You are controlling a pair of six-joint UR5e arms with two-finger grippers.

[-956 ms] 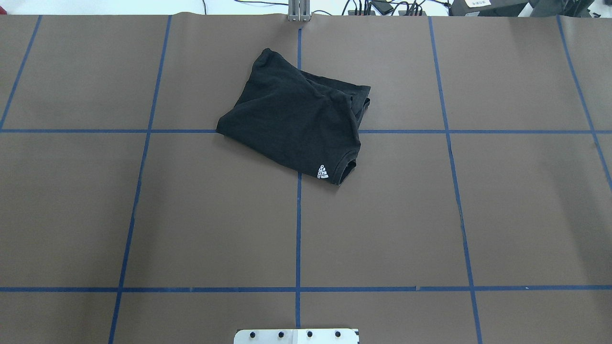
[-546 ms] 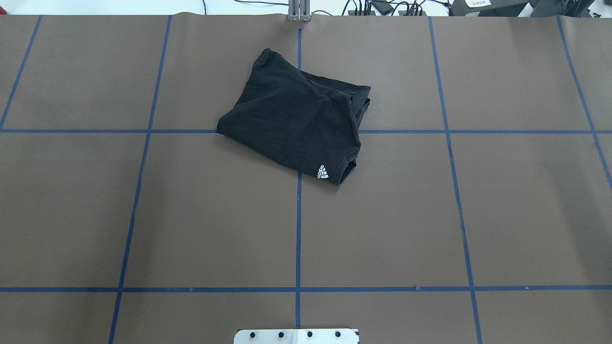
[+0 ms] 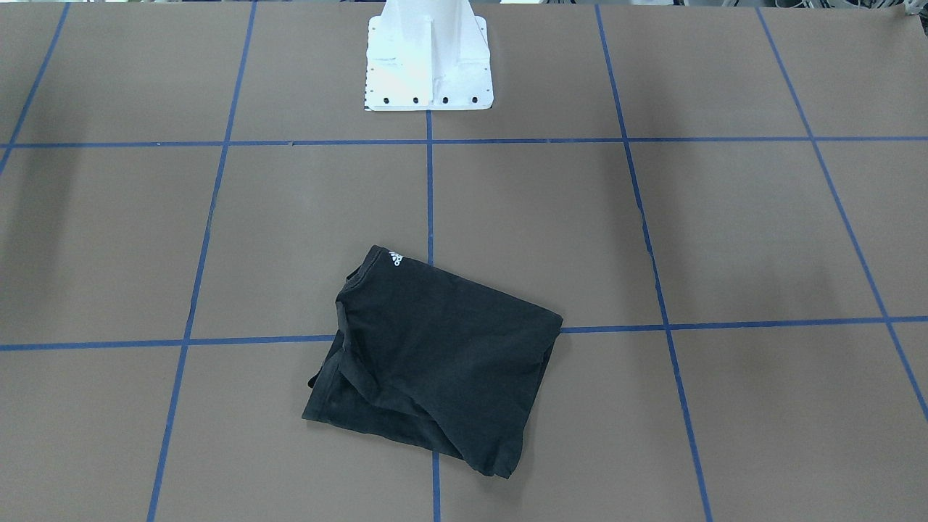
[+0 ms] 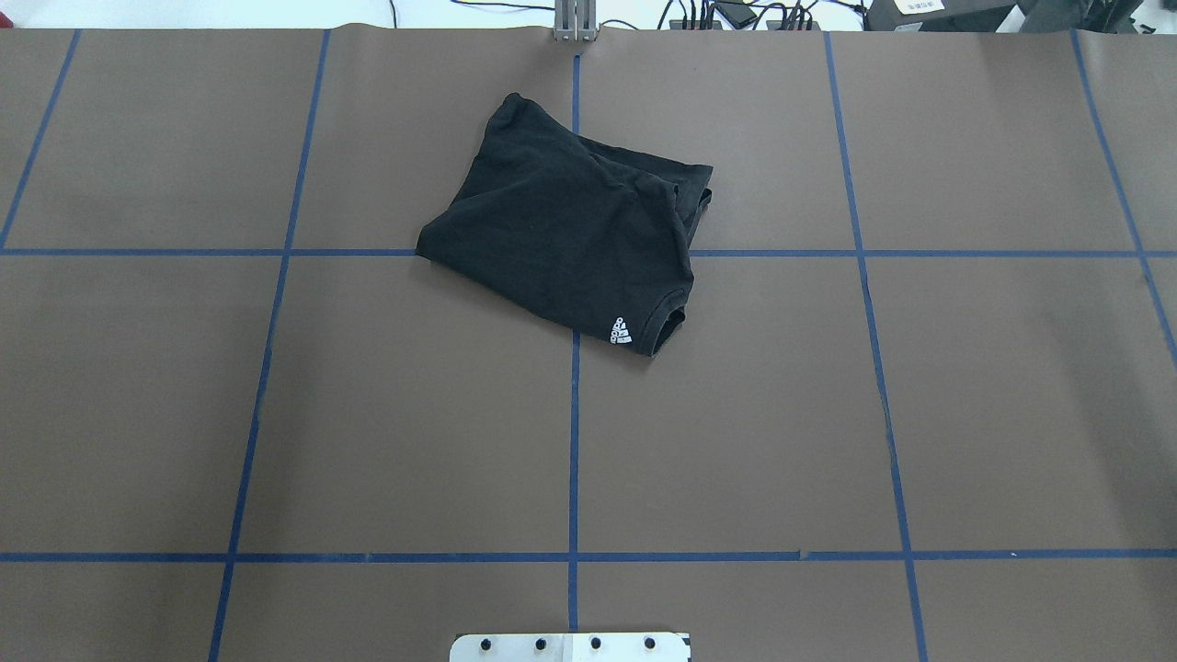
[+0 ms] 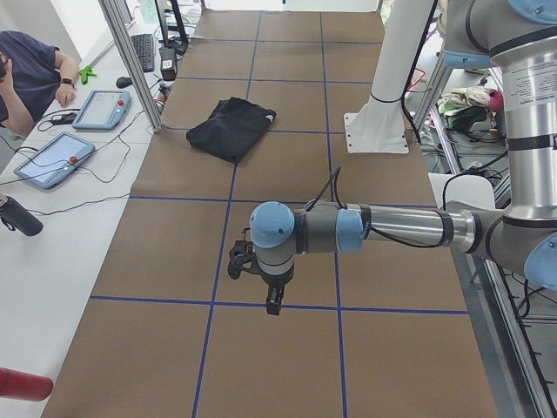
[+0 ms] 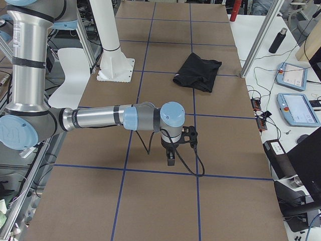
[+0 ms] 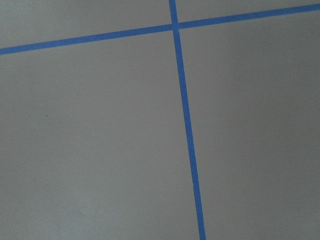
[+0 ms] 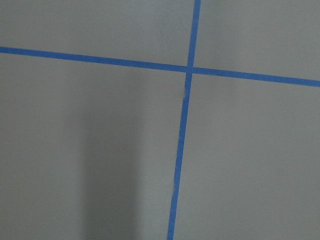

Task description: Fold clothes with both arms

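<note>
The black T-shirt (image 4: 570,234) lies folded into a small, slightly rumpled packet on the brown table, past its middle. It also shows in the front-facing view (image 3: 435,355) and both side views (image 5: 231,128) (image 6: 198,72). A small white mark (image 4: 622,331) shows at its near corner; the large logo is hidden. My left gripper (image 5: 272,300) hangs above the table far from the shirt, seen only in the left side view. My right gripper (image 6: 170,158) hangs likewise, seen only in the right side view. I cannot tell whether either is open or shut.
Blue tape lines (image 4: 573,441) grid the brown table. The white pedestal base (image 3: 428,65) stands at the robot's edge. An operator (image 5: 26,70), tablets (image 5: 103,108) and metal posts (image 5: 130,61) line the far side. Both wrist views show only bare table and tape.
</note>
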